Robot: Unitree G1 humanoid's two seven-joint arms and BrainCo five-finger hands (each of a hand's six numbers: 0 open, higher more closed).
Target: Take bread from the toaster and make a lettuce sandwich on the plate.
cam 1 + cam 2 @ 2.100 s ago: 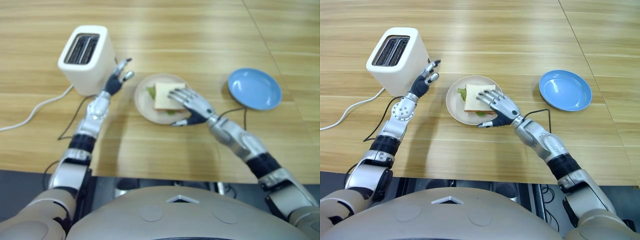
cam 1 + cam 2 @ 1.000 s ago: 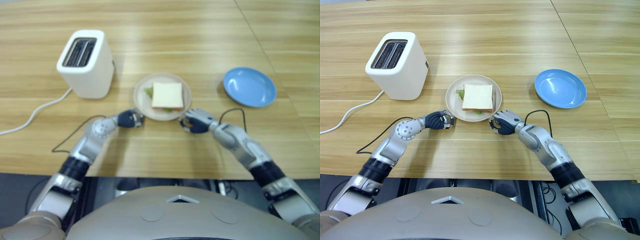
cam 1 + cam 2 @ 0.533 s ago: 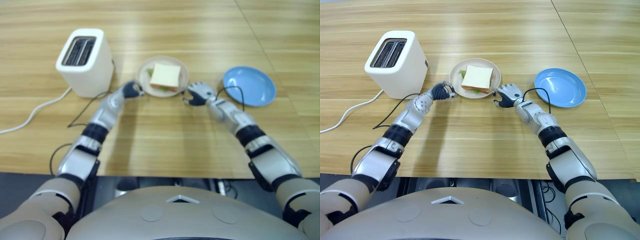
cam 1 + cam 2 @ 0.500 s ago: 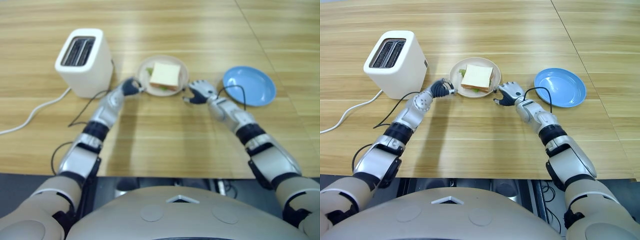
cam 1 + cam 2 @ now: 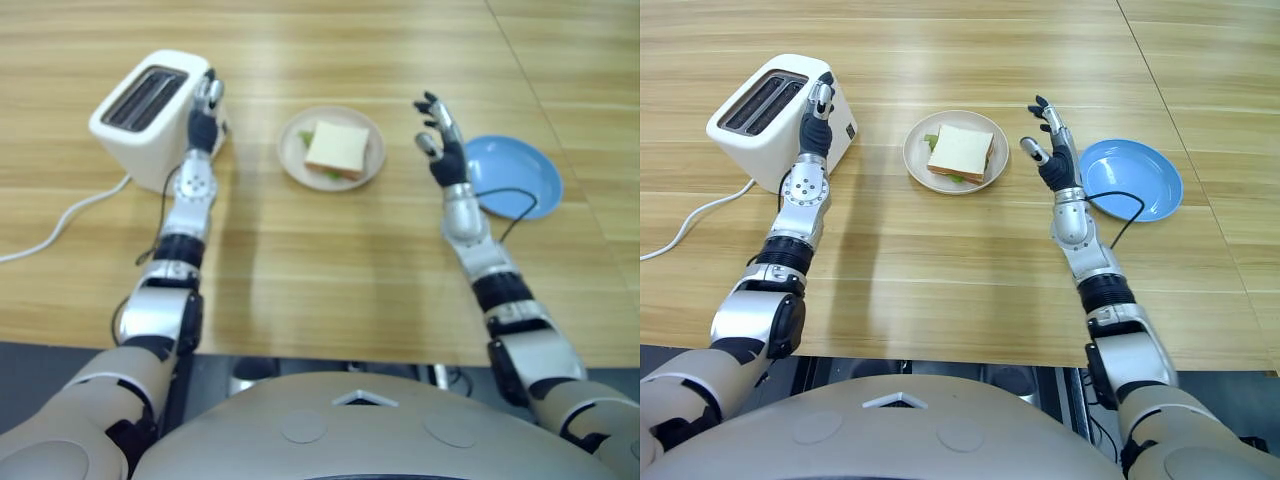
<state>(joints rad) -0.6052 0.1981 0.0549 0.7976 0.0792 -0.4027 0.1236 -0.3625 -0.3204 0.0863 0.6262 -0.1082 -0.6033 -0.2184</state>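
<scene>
Wooden and pale, the table (image 5: pixel 940 270) is carrying everything. The white toaster (image 5: pixel 755 130) is standing at the left, with its slots looking empty. The blue plate (image 5: pixel 1135 180) is lying at the right with nothing on it. The beige plate (image 5: pixel 915 160) is sitting between them, and the sandwich (image 5: pixel 960 150) is resting on it with the top bread slice turned a little. The lettuce (image 5: pixel 930 140) is peeking out at the left edge of the slice.

The left robot hand (image 5: pixel 818 105) is pointing up just beside the toaster's right side, fingers straight and together, gripping nothing. The right robot hand (image 5: pixel 1052 150) is hanging between the two plates, fingers spread, also gripping nothing.

The sandwich is looking finished. The risk I am seeing is the left robot hand bumping the toaster, because it is so close. The black cable (image 5: pixel 1120 215) under the right forearm is also inviting a snag that could drag the blue plate.
</scene>
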